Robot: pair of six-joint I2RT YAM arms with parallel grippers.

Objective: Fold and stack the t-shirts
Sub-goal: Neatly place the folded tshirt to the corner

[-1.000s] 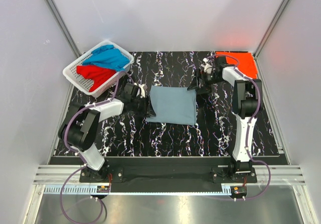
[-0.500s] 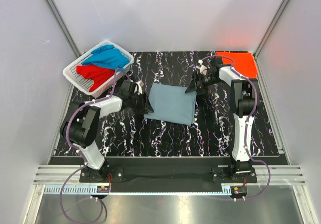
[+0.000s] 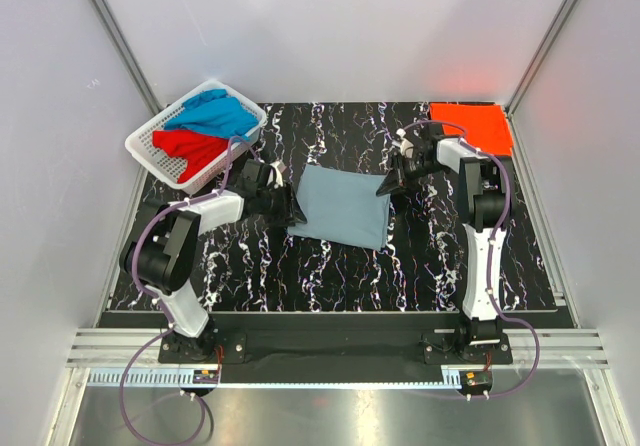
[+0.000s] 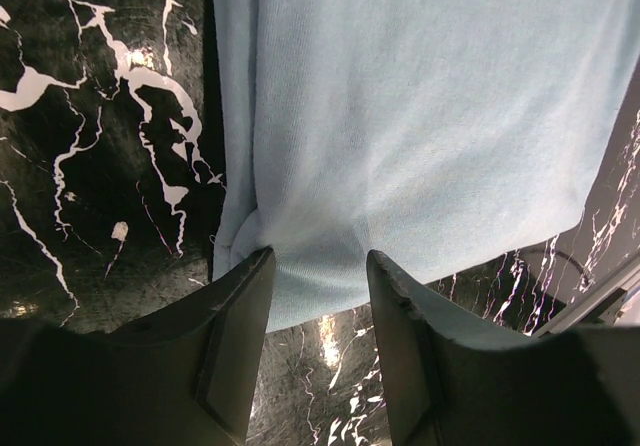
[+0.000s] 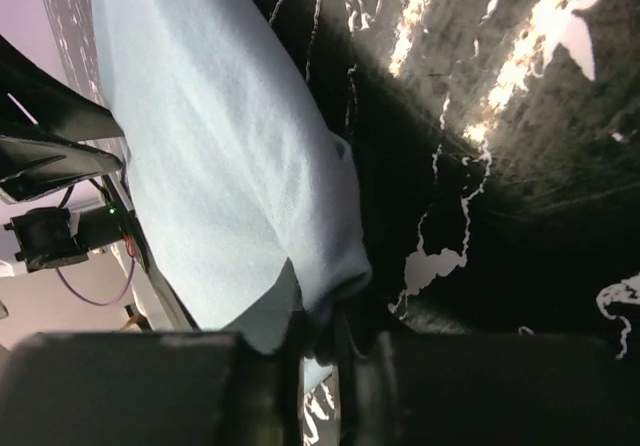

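A folded grey-blue t-shirt (image 3: 342,206) lies mid-table. My left gripper (image 3: 291,206) stands open at its left edge; in the left wrist view the cloth (image 4: 420,96) just reaches the fingertips of that gripper (image 4: 320,261), and bare table shows between the fingers. At the shirt's far right corner my right gripper (image 3: 388,184) is shut. The right wrist view shows it (image 5: 322,321) pinching a bunched corner of the shirt (image 5: 220,166). An orange-red t-shirt (image 3: 472,128) lies folded flat at the back right. A bright blue t-shirt (image 3: 212,116) and a red one (image 3: 188,146) lie crumpled in the basket.
The white slotted basket (image 3: 152,156) stands at the back left corner of the black marbled table (image 3: 330,286). Grey walls with metal rails close the table in on the left, the back and the right.
My right gripper came down onto the shirt's far right corner and closed on it. My left gripper shifted a little toward the back left, staying open at the shirt's edge.
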